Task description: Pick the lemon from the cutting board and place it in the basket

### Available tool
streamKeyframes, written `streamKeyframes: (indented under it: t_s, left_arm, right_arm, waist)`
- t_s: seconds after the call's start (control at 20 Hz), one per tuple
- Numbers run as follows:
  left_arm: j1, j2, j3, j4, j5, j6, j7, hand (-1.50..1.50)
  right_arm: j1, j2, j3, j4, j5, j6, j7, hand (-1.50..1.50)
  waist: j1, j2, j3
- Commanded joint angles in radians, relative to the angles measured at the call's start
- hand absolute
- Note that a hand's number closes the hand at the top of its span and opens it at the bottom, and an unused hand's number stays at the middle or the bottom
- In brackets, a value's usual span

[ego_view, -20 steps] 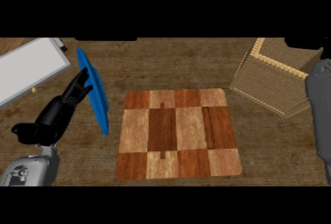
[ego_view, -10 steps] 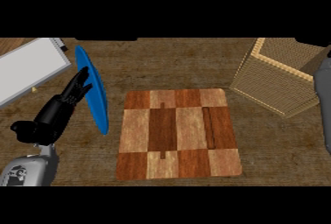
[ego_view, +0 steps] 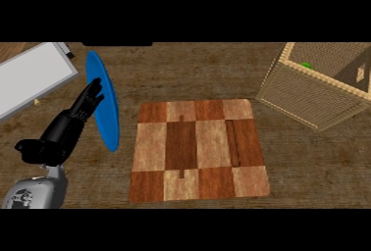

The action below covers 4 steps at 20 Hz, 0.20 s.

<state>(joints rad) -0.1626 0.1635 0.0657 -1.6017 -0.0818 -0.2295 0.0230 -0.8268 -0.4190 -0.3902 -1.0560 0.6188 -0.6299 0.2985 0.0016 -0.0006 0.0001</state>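
Observation:
The checkered wooden cutting board (ego_view: 199, 149) lies in the middle of the counter with nothing on it. At the upper right stands the woven basket (ego_view: 304, 95); a small green round thing (ego_view: 305, 65) shows inside it near its far wall, and I cannot tell whether that is the lemon. My left hand (ego_view: 64, 131) rests at the left, open, fingers straight and pointing up along a blue plate. My right hand shows nowhere in the head view.
A blue plate (ego_view: 103, 105) stands on its edge left of the board, against my left fingers. A white flat slab (ego_view: 33, 78) fills the upper left corner. Bare wooden counter (ego_view: 188, 68) stretches between the board and the far edge.
My grey right forearm, which hung over the basket at the right edge, has pulled out of view. The left hand has not moved.

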Motion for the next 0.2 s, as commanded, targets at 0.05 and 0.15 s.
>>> streamKeyframes:
  t_s: [0.05, 0.15]
  left_arm:
    - [0.018, -0.024, -0.017, 0.017, -0.030, 0.026, -0.021, 0.00]
    - [0.015, -0.016, -0.016, 0.004, -0.013, 0.005, -0.009, 0.00]
  right_arm:
    - [0.011, -0.030, -0.077, -0.089, -0.110, 0.020, 0.055, -1.50]
    - [0.037, -0.062, -0.125, -0.058, -0.195, 0.072, 0.027, -1.50]
  waist:
    - [-0.007, -0.002, 0.000]
    - [-0.003, 0.000, 0.000]
